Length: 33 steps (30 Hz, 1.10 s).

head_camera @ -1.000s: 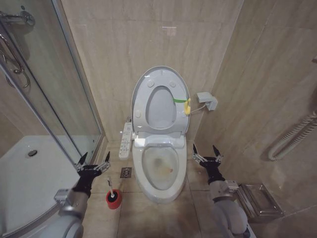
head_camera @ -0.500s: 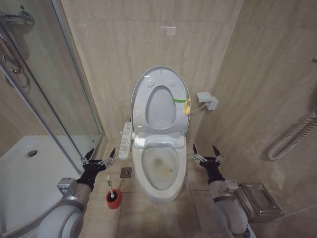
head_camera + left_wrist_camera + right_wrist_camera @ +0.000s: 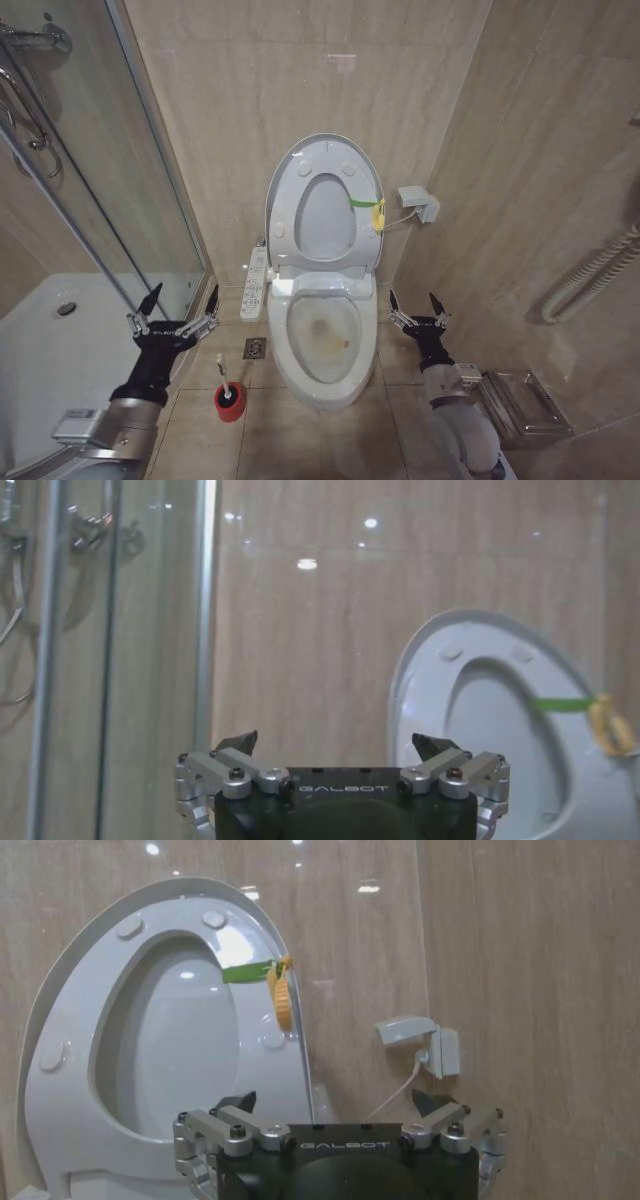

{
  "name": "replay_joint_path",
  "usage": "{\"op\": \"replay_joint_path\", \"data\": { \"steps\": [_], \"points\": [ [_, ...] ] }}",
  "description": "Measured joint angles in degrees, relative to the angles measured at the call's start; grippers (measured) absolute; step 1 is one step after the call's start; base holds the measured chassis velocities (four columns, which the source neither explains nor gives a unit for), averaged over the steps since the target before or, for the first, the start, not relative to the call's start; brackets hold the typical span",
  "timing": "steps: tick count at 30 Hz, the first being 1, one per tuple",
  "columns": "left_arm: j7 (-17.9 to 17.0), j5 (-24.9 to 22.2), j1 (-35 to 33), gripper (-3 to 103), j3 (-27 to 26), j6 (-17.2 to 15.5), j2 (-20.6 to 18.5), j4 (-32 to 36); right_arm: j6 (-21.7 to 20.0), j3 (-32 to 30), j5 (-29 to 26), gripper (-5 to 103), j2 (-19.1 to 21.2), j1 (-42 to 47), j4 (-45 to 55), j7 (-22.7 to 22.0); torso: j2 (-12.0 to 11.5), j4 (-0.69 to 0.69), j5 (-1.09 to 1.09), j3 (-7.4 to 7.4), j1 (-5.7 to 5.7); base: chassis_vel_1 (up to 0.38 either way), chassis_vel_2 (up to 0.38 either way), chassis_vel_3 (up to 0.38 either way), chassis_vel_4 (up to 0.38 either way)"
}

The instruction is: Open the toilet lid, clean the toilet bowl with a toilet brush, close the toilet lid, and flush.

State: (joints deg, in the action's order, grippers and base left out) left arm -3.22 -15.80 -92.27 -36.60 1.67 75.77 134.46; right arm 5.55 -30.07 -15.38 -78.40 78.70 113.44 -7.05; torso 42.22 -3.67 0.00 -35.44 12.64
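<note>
Glossy white oval toilet lid (image 3: 322,205) stands raised; stained white ceramic toilet bowl (image 3: 322,340) uncleaned. White-handled toilet brush (image 3: 226,385) sits in its red cup, ungrasped. Left tool (image 3: 172,312) and right tool (image 3: 418,308) both wide open, empty. Scrubbing, closing, flushing remain.

The toilet bowl (image 3: 322,338) sits on the floor (image 3: 300,440) at centre, against the back wall (image 3: 300,90). The toilet lid (image 3: 322,205) stands upright at its 12 o'clock, leaning on that wall. The toilet brush (image 3: 225,380) stands in its holder (image 3: 229,401) on the floor at the bowl's 8 o'clock. The left claw (image 3: 172,310) hangs above the floor at the bowl's 9 o'clock, just beyond the brush; the right claw (image 3: 418,305) hangs at the bowl's 3 o'clock. The shower tray (image 3: 60,360) lies farther out at 9 o'clock.
</note>
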Motion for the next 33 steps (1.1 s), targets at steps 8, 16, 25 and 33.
{"op": "replay_joint_path", "data": {
  "steps": [8,16,25,33],
  "points": [
    [0.20,-2.60,1.45,100,1.65,6.61,0.88,-10.10,0.00,0.00,0.00,100,0.00,0.00,0.00,0.00,0.00,0.01,-0.01,0.00,0.00,0.000,0.000,0.000,0.000],
    [-1.04,2.75,0.20,100,3.26,9.01,1.72,-16.40,0.00,0.00,0.00,100,0.00,0.00,0.00,0.00,0.00,0.01,-0.01,0.00,0.00,0.000,0.000,0.000,0.000],
    [-0.73,5.30,1.33,100,3.71,13.11,2.19,-21.84,0.00,0.00,0.00,100,0.00,0.00,0.00,0.00,0.00,0.01,0.00,0.00,0.00,0.000,0.000,0.000,0.000],
    [-0.17,5.10,2.91,100,4.01,12.87,2.26,-21.83,0.00,0.00,0.00,100,0.00,0.00,0.00,0.00,0.00,0.01,0.00,0.00,0.00,0.000,0.000,0.000,0.000]
  ]
}}
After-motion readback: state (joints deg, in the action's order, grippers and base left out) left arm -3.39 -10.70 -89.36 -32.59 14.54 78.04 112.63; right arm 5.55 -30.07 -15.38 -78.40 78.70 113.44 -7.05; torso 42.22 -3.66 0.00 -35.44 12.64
